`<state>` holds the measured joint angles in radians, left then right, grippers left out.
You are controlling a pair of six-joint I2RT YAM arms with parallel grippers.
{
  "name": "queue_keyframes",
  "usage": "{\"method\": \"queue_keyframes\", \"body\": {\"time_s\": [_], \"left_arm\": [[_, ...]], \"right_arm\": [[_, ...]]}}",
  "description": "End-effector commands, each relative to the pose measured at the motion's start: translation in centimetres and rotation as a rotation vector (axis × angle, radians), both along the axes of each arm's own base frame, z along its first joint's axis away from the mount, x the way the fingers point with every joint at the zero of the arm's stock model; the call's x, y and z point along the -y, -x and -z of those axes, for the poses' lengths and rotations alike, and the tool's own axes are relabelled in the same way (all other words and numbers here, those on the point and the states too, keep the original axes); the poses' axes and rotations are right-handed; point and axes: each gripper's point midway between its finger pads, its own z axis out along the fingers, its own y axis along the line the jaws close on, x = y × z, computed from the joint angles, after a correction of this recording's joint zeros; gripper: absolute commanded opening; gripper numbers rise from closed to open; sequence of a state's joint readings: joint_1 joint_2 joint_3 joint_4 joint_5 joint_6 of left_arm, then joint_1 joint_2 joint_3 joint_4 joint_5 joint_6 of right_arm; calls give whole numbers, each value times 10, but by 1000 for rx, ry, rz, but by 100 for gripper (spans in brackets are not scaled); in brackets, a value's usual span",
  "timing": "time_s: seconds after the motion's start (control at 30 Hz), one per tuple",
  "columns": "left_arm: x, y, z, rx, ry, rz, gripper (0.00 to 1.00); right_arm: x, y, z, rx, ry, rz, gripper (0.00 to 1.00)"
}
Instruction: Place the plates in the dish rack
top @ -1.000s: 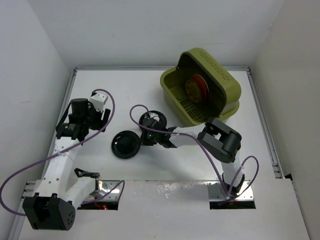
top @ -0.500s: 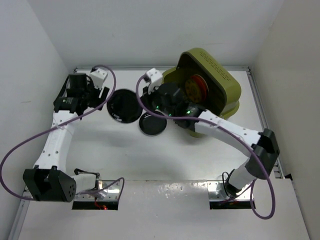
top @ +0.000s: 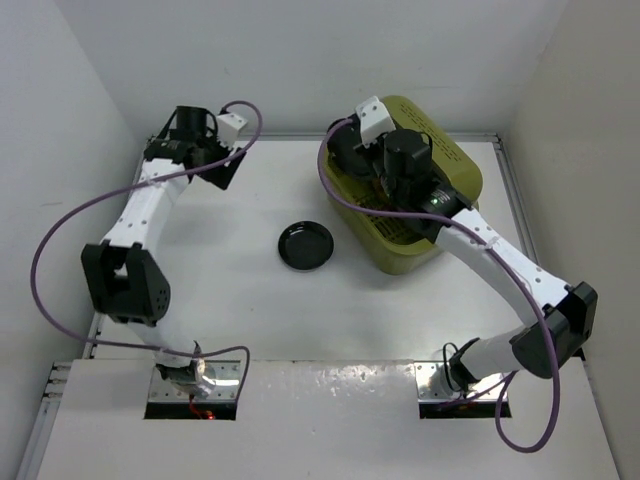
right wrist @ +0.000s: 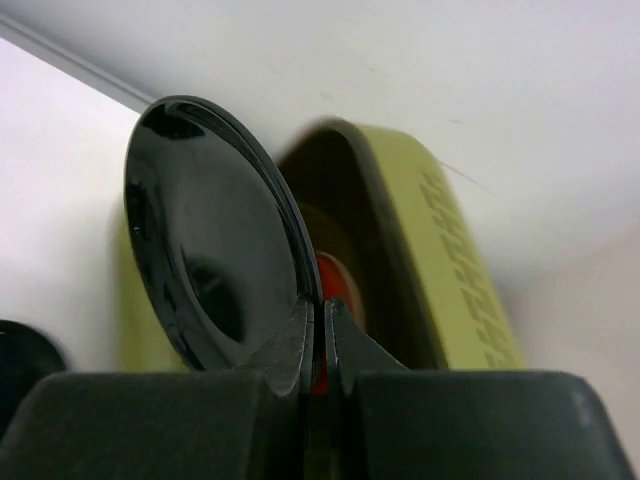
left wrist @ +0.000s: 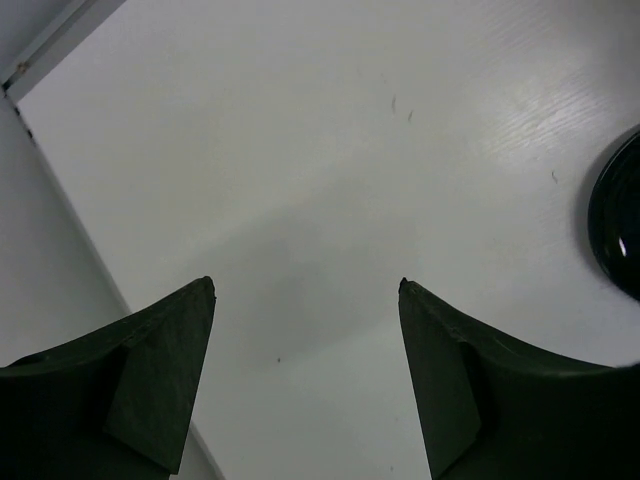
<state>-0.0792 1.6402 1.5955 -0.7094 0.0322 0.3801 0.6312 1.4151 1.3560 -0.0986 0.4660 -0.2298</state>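
The white desk (top: 230,300) carries the olive-green dish rack (top: 462,175) at its far right, with the lid swung up. At the rack's far left corner the right pincer (right wrist: 320,332) is pressed together on the lower edge of a glossy black plate (right wrist: 205,250), holding it upright on edge; whether it touches the rack cannot be told. Behind that plate, inside the rack, a sliver of an orange plate (right wrist: 336,285) shows. A second black plate (top: 306,245) lies flat on the desk, left of the rack and apart from it. The left pincer (left wrist: 303,290) is spread wide and empty over bare desk near the far left corner.
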Motion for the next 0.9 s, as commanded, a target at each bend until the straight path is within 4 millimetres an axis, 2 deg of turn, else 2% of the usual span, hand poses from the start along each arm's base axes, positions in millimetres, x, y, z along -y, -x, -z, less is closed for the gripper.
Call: {"method": "queue_keyframes", "body": {"time_s": [0.0,0.03,0.13,0.2,0.27,0.33,0.4,0.57,0.67,0.8,0.87], "left_arm": [[32,-24,-20,50,38,60,78],[33,-32,-9,29,36,60,78],[47,-42,-3,17,61,99,78],[54,-42,1,11,49,139,78],[56,-45,15,-20,53,145,78],[58,-45,20,-34,74,138,78],[62,-45,37,-79,111,115,78],[68,-41,54,-131,160,90,78],[66,-42,65,-149,155,72,78],[63,-40,75,-170,150,41,78],[63,-38,84,-193,154,31,78]], "right_arm": [[38,-6,-8,76,182,171,0],[42,-8,-12,98,189,194,0],[50,-8,-16,104,217,241,0],[52,-8,-19,104,215,251,0],[52,-8,-19,95,201,234,0],[50,-6,-2,50,233,199,0],[54,-6,16,5,263,196,0],[65,-8,55,-83,213,214,0],[69,-17,64,-70,229,222,0],[65,-25,86,-103,258,224,0],[73,-26,94,-106,258,263,0]]}}
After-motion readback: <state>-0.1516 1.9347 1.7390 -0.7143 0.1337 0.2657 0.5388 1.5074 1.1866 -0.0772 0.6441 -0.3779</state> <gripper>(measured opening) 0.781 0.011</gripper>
